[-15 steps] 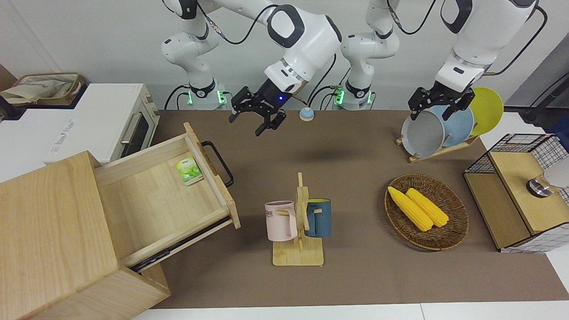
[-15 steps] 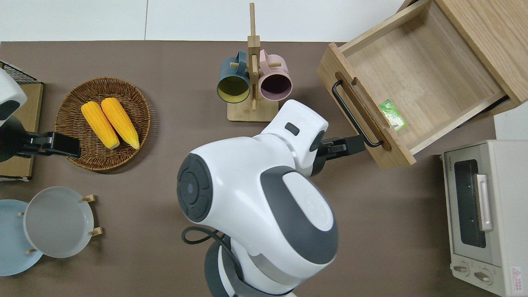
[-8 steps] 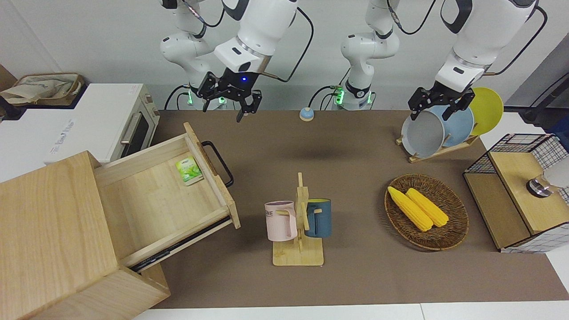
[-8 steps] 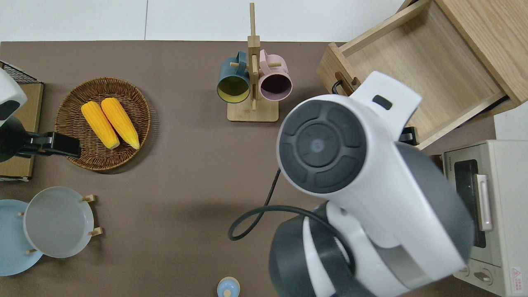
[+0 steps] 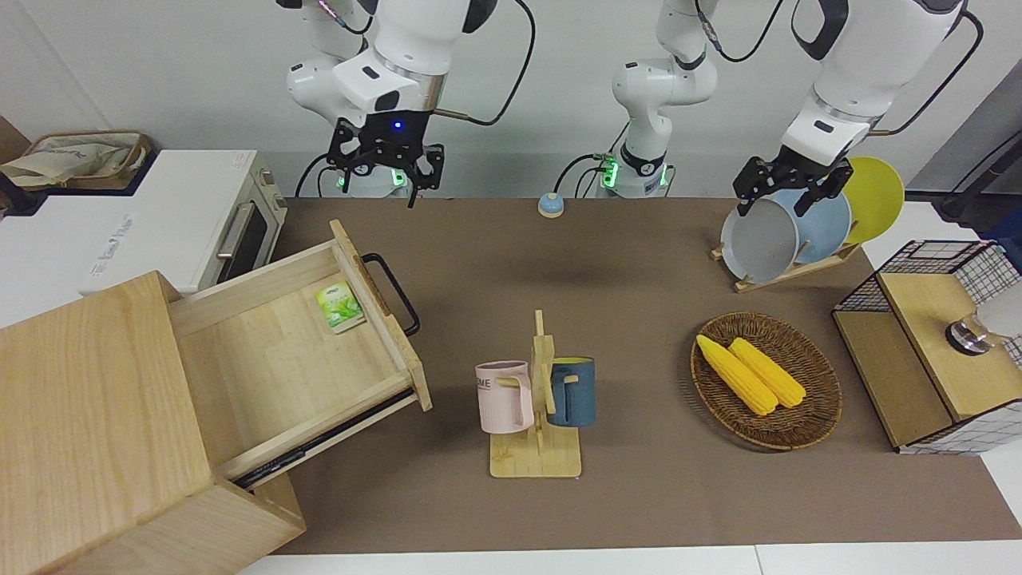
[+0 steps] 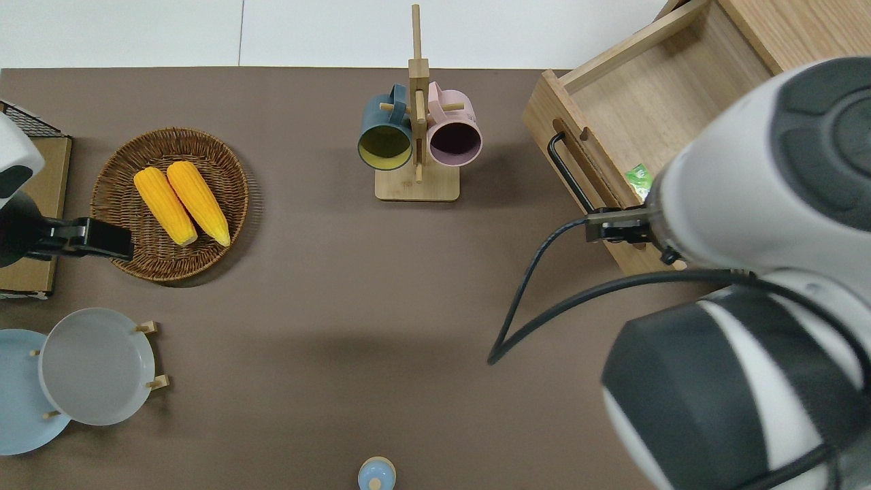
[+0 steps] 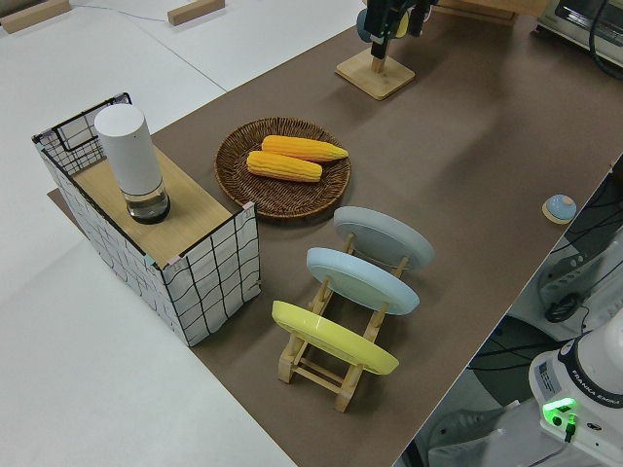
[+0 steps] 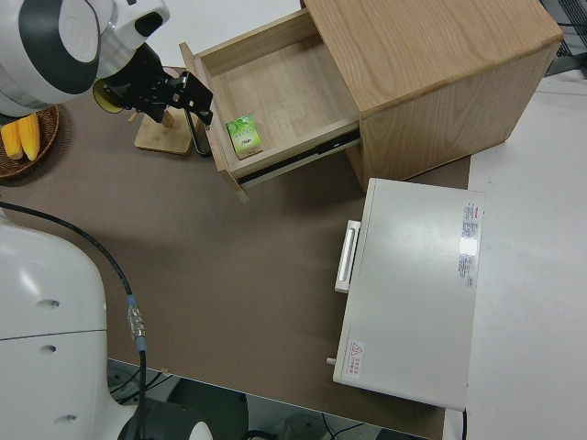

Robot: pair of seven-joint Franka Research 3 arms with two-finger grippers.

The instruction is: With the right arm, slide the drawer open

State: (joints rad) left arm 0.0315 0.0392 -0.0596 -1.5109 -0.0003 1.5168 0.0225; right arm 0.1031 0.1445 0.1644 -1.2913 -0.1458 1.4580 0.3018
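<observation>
The light-wood drawer (image 5: pixel 279 367) stands pulled far out of its pale wooden cabinet (image 5: pixel 88 415). Its black bar handle (image 5: pixel 395 295) faces the middle of the table. A small green packet (image 5: pixel 339 307) lies inside, against the drawer front. My right gripper (image 5: pixel 387 180), blue light at the wrist, hangs open and empty in the air, touching nothing. In the right side view the right gripper (image 8: pixel 188 96) shows close to the handle (image 8: pixel 197 128). The arm hides most of it in the overhead view. The left gripper (image 5: pixel 786 188) is parked.
A white toaster oven (image 5: pixel 192 224) stands beside the cabinet, nearer to the robots. A mug rack (image 5: pixel 539 399) with two mugs, a wicker basket (image 5: pixel 814 415) with corn, a plate rack (image 5: pixel 790 231), a blue bell (image 5: pixel 551 205) and a wood-and-wire rack (image 5: pixel 934 343) stand on the brown mat.
My right arm has risen and swung from over the middle of the table toward the oven's end. The gripper stays open. The drawer has not moved.
</observation>
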